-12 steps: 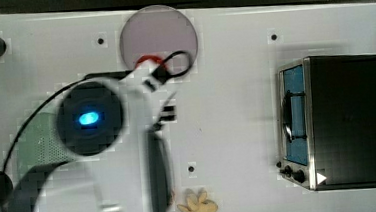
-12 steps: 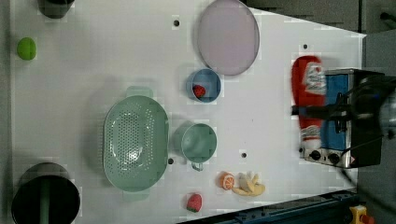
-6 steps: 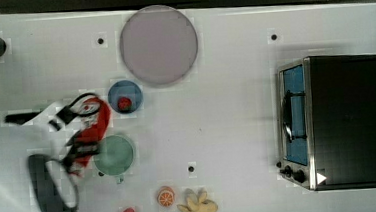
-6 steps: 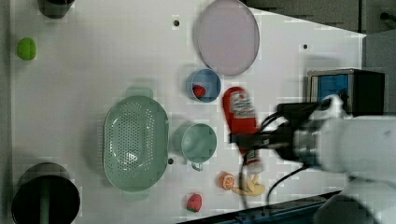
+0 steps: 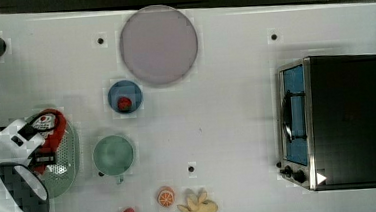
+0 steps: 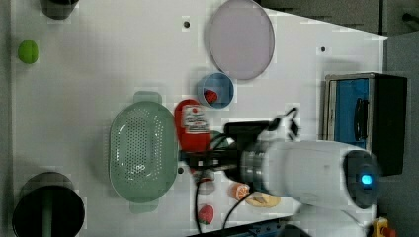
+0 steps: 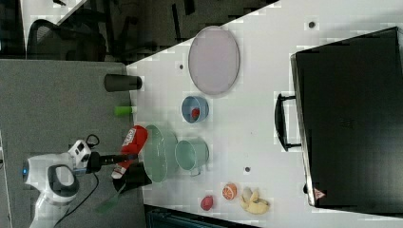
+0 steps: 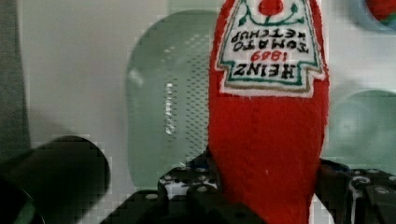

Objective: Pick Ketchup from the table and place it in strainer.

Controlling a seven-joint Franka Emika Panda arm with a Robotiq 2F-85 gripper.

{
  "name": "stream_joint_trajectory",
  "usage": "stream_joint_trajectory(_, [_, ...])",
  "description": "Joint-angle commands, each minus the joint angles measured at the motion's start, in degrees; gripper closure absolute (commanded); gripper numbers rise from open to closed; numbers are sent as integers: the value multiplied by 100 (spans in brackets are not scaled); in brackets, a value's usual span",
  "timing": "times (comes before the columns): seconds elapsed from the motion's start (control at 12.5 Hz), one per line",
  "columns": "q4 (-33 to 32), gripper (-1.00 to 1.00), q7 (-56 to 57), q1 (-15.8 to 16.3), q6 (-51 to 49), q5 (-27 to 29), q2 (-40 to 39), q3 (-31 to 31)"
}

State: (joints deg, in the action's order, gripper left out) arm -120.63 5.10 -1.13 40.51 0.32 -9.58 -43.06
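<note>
Your arm (image 6: 316, 170) is reaching across the worktop (image 5: 227, 123) from the left view's right, lying almost level, with its wrist turned toward the strainer (image 6: 143, 150). In the right view you are seeing the same arm low at the right view's left edge, stretched toward the pale green basket. In the top view it is coming in from the top view's lower left corner.

The gripper (image 6: 197, 159) is carrying the Ketchup (image 6: 192, 129); its fingers are clamped on the lower end of the red bottle. In the wrist view the bottle is standing out between the dark finger mounts, with its white label upside down, and the holed base of the strainer is lying behind it.

The views are differing about the place of the bottle. In the top view the Ketchup is lying over the strainer's middle and far part. In the left view it is appearing just beside the rim, toward the green cup (image 5: 113, 154). In the right view it is held clear above the worktop, beside the strainer's far edge.

The oven (image 5: 337, 120) is standing well apart at the top view's right. The purple plate (image 5: 158, 44), the blue bowl (image 5: 125, 95) and the banana (image 5: 198, 204) are lying on the worktop.
</note>
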Motion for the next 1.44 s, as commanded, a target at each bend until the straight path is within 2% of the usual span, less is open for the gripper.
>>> stream_joint_trajectory(0.08, [43,-23,-1163,100,557,-299,-474,43])
stream_joint_trajectory(0.32, [32,-27,-1514,212,1187,-554,-1102,68])
stream_joint_trajectory(0.56, [26,-90,-1561,258,1379,-753,-1420,76])
stream_joint_trajectory(0.64, [26,-100,-1561,258,1367,-790,-1380,80])
stream_joint_trajectory(0.8, [22,-100,-1570,233,1288,-787,-1203,90])
stream_joint_trajectory(0.96, [21,-100,-1592,51,1026,-733,-848,122])
stream_joint_trajectory(1.2, [31,-100,-1592,-423,297,-732,-98,164])
stream_joint_trajectory(1.44, [62,-100,-1591,-914,-460,-731,788,488])
